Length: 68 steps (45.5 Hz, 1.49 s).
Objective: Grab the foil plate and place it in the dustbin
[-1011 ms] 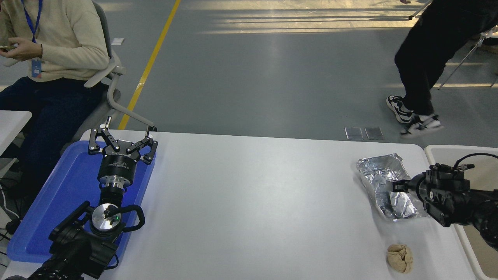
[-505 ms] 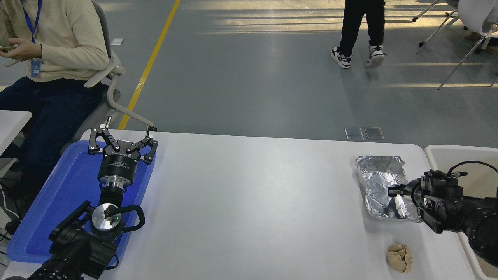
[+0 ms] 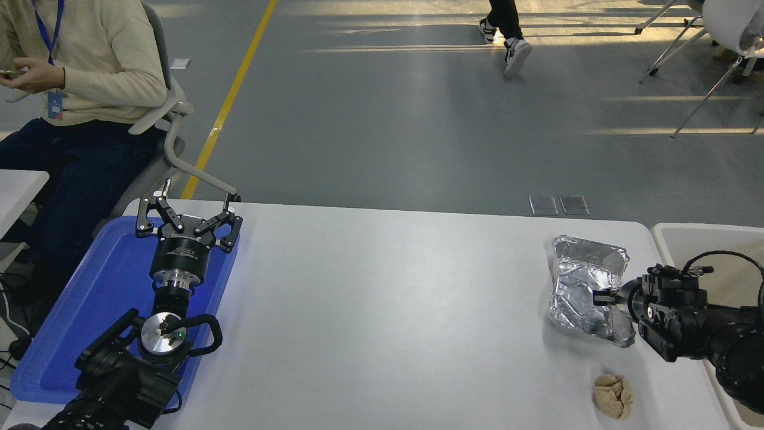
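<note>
The shiny silver foil plate [image 3: 584, 288] is at the table's right side, tipped up on its side with its near edge off the white surface. My right gripper [image 3: 604, 298] comes in from the right edge and is shut on the plate's right wall. Just right of the table stands the dustbin [image 3: 671, 237], of which only the pale rim and part of the inner wall show behind my right arm. My left gripper [image 3: 188, 216] is parked open over the blue tray at the lower left.
A tan wadded paper ball [image 3: 614, 396] lies near the front right edge, below the plate. The blue tray [image 3: 89, 304] fills the left end of the table [image 3: 388, 310]. A person sits on a chair at the far left; another walks across the floor beyond.
The foil plate has gone from lying flat to tilted up, lifted in my right gripper and drawn slightly nearer. The left arm has not moved. The walking person moved left and away.
</note>
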### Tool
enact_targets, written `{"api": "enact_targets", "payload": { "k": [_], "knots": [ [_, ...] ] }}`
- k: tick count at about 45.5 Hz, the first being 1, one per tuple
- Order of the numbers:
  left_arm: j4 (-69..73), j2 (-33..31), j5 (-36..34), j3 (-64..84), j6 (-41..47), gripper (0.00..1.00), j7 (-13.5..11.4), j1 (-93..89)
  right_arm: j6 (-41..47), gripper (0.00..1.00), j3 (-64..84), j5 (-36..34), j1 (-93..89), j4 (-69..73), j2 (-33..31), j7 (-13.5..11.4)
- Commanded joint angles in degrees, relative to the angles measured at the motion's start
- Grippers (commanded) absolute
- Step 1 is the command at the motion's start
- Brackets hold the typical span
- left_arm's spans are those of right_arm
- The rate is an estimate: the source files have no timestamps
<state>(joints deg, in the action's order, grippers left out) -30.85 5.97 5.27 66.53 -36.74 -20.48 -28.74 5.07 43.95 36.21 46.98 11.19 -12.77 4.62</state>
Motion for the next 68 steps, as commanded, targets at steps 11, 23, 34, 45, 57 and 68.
{"api": "enact_targets", "payload": {
  "k": [11, 23, 34, 45, 57, 68],
  "knots": [
    [0.0, 0.0, 0.0, 0.0, -0.08, 1.0, 0.0, 0.0, 5.47, 0.0, -1.15, -0.26, 5.93, 1.11, -0.23, 2.5],
    [0.0, 0.09, 0.0, 0.0, -0.09, 1.0, 0.0, 0.0, 14.0, 0.0, -1.24, -0.17, 12.69, 3.22, -1.81, 2.77],
    [0.0, 0.0, 0.0, 0.0, -0.09, 1.0, 0.0, 0.0, 17.34, 0.0, -0.54, 0.0, 22.71, 17.1, -7.87, 2.68],
    [0.0, 0.0, 0.0, 0.0, -0.09, 1.0, 0.0, 0.0, 18.92, 0.0, 0.96, 0.8, 35.45, 36.08, -16.31, 1.89],
    [-0.09, 0.0, -0.09, -0.09, -0.09, 1.0, 0.09, 0.0, 20.33, 0.0, 3.06, 2.03, 48.02, 51.99, -22.2, -2.15],
    [-0.09, 0.0, -0.09, -0.09, -0.09, 1.0, 0.18, 0.0, 22.79, 0.0, 13.17, -0.34, 62.35, 58.86, -22.38, -2.24]
  ]
}}
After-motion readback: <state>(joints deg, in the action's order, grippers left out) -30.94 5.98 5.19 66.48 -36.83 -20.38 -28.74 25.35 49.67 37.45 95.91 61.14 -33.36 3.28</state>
